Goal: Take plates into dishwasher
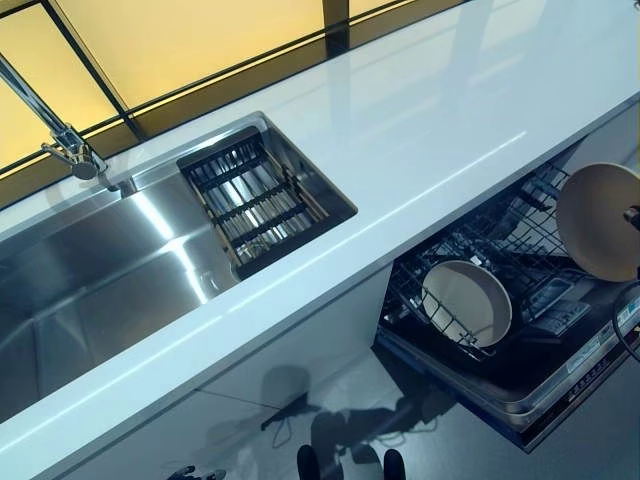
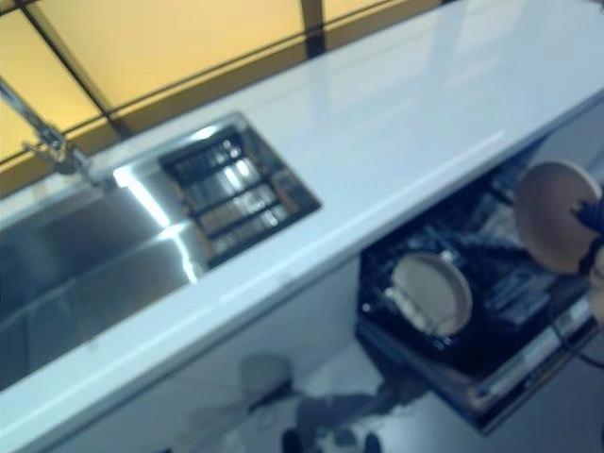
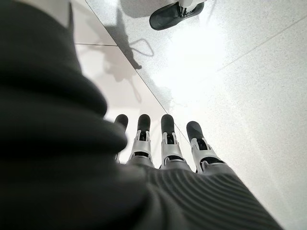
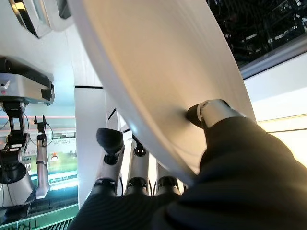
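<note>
A beige plate [image 1: 600,215] is held up on edge above the right end of the open dishwasher's lower rack [image 1: 520,235]. My right hand [image 4: 216,112] is shut on it: the thumb presses one face and the fingers [image 4: 111,143] lie behind the other. A second beige plate [image 1: 465,300] stands upright in the rack, to the left of and below the held one. My left hand [image 3: 168,139] hangs low over the floor with straight fingers, holding nothing.
A white countertop [image 1: 400,130] runs above the dishwasher. A steel sink [image 1: 110,280] with a dark drying rack [image 1: 250,200] and a faucet [image 1: 70,145] lies at the left. The dishwasher door [image 1: 560,385] is folded down over the floor.
</note>
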`<state>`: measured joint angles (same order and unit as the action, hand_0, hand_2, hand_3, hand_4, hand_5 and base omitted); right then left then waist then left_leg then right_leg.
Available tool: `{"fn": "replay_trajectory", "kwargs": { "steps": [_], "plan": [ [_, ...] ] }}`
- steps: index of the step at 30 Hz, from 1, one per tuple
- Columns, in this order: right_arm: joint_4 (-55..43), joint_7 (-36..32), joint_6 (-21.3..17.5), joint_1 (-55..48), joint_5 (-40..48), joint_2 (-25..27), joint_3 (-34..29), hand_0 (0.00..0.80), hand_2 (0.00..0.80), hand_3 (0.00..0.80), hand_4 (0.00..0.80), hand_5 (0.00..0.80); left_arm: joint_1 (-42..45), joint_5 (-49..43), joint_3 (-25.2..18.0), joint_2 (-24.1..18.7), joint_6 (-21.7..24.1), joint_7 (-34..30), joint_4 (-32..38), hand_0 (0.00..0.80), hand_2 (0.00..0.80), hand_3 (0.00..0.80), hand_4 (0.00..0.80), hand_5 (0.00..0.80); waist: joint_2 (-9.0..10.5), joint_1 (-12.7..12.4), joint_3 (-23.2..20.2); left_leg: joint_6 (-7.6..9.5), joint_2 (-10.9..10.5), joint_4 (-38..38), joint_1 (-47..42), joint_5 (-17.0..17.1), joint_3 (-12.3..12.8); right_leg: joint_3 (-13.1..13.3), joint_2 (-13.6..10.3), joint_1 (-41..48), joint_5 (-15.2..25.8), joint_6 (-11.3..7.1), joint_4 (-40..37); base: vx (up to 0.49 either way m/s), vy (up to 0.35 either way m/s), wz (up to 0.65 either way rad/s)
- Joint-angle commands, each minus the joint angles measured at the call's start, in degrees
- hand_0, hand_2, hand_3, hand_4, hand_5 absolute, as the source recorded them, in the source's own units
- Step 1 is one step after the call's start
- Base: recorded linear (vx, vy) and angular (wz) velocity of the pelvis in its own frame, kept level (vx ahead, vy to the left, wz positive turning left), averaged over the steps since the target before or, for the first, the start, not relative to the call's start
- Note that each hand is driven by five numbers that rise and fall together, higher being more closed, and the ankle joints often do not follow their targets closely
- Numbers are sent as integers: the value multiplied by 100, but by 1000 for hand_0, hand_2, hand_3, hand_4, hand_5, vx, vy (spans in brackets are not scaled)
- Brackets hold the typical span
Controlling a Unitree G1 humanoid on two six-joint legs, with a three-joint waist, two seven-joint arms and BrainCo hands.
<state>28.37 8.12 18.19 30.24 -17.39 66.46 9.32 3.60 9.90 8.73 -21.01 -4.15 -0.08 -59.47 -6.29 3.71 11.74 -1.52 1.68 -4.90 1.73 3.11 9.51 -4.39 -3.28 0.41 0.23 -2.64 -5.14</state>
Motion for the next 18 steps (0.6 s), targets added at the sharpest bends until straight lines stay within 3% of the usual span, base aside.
{"fn": "replay_trajectory", "kwargs": {
  "steps": [1,18],
  "plan": [
    [-123,201,-80,845,-368,121,320,800,800,800,800,800,-205,123,247,-80,70,-32,-173,0,0,0,0,0,135,-138,-26,240,-282,-10,-284,-752,-31,-285,94,-128,-134,-125,14,0,0,0],
    [246,160,-184,1300,-497,-47,863,800,800,800,800,800,-187,240,335,23,175,21,-109,0,0,0,0,0,-120,-197,111,199,-326,-10,-109,-675,-41,-367,42,-282,-107,-128,14,-6,2,0]
  ]
}}
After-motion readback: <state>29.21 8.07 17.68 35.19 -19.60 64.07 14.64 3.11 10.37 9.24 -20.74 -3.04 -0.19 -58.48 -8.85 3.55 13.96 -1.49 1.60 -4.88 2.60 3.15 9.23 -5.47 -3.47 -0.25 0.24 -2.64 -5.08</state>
